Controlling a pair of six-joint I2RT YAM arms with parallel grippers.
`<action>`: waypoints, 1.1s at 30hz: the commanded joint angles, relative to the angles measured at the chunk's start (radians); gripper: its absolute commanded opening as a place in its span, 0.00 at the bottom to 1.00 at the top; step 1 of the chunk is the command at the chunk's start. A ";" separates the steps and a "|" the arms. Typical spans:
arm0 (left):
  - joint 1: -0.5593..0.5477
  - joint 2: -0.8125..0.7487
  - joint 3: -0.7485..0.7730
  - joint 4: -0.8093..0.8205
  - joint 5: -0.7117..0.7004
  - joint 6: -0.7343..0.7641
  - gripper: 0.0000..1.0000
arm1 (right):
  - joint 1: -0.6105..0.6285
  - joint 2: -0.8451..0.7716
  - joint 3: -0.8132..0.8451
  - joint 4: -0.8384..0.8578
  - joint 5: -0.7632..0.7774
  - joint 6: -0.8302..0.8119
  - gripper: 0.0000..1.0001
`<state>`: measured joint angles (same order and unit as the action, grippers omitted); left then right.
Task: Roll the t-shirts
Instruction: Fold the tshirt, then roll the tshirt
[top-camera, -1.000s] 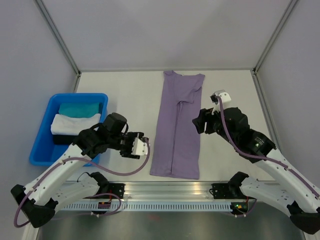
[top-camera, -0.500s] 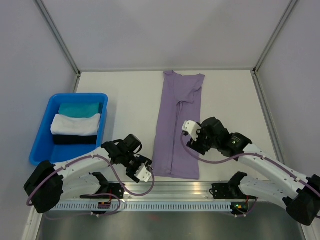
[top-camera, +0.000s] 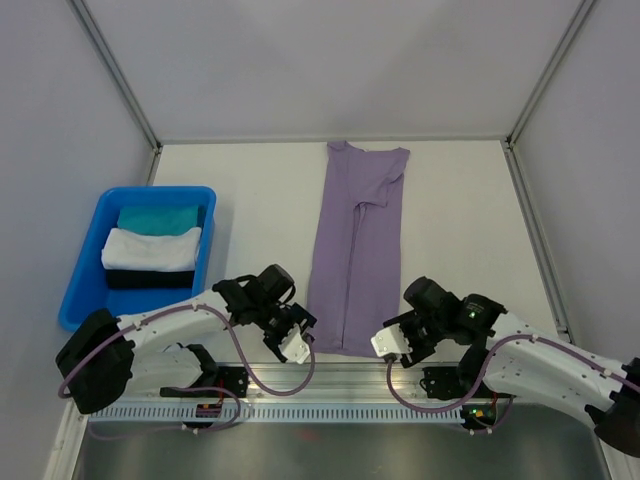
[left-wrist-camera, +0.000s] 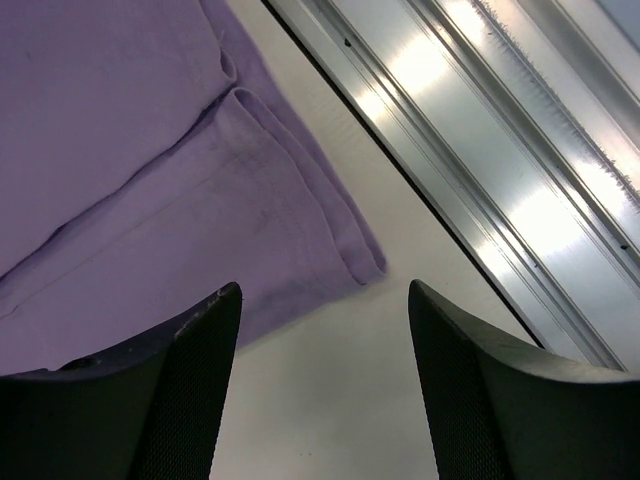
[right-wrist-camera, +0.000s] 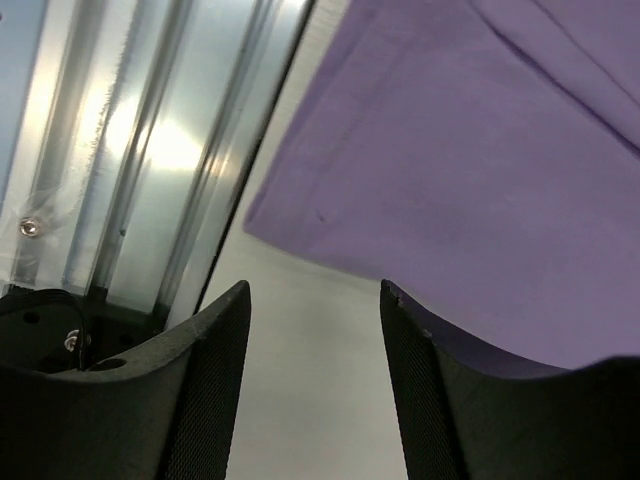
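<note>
The lavender t-shirt (top-camera: 358, 250) lies flat on the table, folded lengthwise into a long strip, collar end far and hem near the front rail. My left gripper (top-camera: 303, 325) is low beside the hem's left corner, open and holding nothing. In the left wrist view that gripper (left-wrist-camera: 323, 290) frames bare table, with the t-shirt (left-wrist-camera: 150, 180) and its hem corner just ahead. My right gripper (top-camera: 397, 338) sits at the hem's right corner, also open. In the right wrist view it (right-wrist-camera: 314, 288) is over bare table, with the t-shirt (right-wrist-camera: 450, 150) edge just beyond its fingertips.
A blue bin (top-camera: 80, 300) at the left holds a teal cloth bundle (top-camera: 155, 218) and a white cloth bundle (top-camera: 150, 250). The aluminium rail (top-camera: 340, 385) runs along the near table edge right behind both grippers. Enclosure walls bound the table.
Both arms have swung down from the shirt's sides to its near hem corners. The left gripper's jaws have spread wider.
</note>
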<state>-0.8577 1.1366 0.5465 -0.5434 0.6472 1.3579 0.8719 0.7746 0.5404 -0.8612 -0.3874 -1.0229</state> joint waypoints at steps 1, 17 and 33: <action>-0.040 0.069 0.059 0.008 0.011 0.087 0.73 | 0.050 0.070 -0.034 0.070 -0.085 -0.140 0.60; -0.087 0.218 0.095 0.005 -0.050 0.118 0.45 | 0.125 0.193 -0.137 0.180 -0.074 -0.189 0.32; -0.034 0.310 0.300 -0.151 0.077 -0.213 0.02 | 0.095 0.204 0.009 0.077 -0.112 0.001 0.00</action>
<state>-0.9241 1.4067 0.7898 -0.6121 0.6231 1.2491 0.9859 0.9752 0.5076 -0.7517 -0.4213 -1.0725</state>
